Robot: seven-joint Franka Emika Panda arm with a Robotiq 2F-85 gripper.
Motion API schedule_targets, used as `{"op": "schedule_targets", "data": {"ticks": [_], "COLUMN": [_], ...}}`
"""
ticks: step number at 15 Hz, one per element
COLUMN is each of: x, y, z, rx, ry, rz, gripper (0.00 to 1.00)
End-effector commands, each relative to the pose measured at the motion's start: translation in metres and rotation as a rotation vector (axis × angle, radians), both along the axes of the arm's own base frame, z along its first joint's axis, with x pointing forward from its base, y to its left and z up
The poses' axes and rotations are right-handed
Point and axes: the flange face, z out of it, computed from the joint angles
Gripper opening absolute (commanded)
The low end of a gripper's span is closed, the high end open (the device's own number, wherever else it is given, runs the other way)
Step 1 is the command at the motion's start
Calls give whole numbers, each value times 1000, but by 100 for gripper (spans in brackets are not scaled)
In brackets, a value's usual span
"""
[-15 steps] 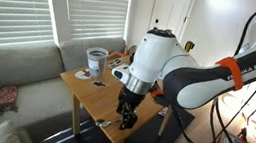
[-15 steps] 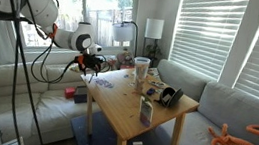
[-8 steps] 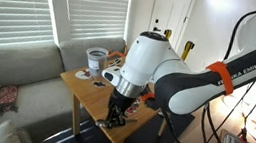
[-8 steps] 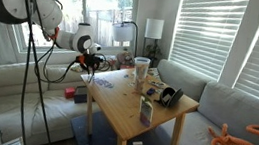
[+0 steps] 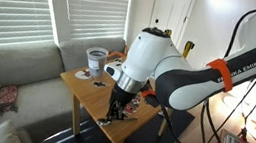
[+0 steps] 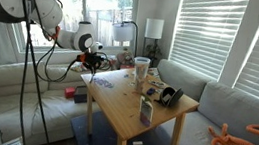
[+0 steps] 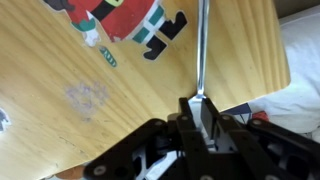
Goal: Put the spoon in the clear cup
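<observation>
The spoon (image 7: pixel 199 50) lies flat on the wooden table (image 7: pixel 60 110), its thin silvery handle pointing away from me in the wrist view. My gripper (image 7: pixel 198 104) is down at the table and shut on the spoon's wider end, a finger on each side. In both exterior views the gripper (image 5: pixel 115 113) (image 6: pixel 92 68) is low at one edge of the table, where the spoon is hard to make out. The clear cup (image 5: pixel 95 60) (image 6: pixel 141 69) stands upright near the opposite side, well away from the gripper.
A flat Santa Claus cutout (image 7: pixel 125 20) lies beside the spoon's handle. Black headphones (image 6: pixel 170 95), a small dark upright item (image 6: pixel 146 110) and a paper slip (image 6: pixel 138 141) also sit on the table (image 6: pixel 116 101). A grey sofa (image 5: pixel 18 66) runs alongside it.
The arm has moved a little sideways and the jaws have closed from wide open onto the spoon's end. The cup and other items have not moved.
</observation>
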Motion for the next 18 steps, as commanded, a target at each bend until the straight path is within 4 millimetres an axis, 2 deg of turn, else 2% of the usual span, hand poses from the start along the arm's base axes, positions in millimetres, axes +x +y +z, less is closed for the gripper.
{"op": "schedule_targets", "data": {"ticks": [1, 6, 7, 8, 9, 10, 11, 17, 18], "x": [-5, -7, -8, -9, -10, -11, -11, -11, -11], "y": [-6, -13, -15, -16, -17, -17, -17, -19, -19], "z": [11, -2, -5, -7, -8, -9, -9, -10, -10], "rx": [-17, -44, -50, -54, -59, -62, -64, -61, -61], "ry": [-11, 27, 35, 40, 44, 46, 50, 59, 58], "rz": [-33, -50, -51, -54, -54, -54, -53, -54, -56], "gripper": [50, 84, 82, 74, 53, 51, 45, 2, 1]}}
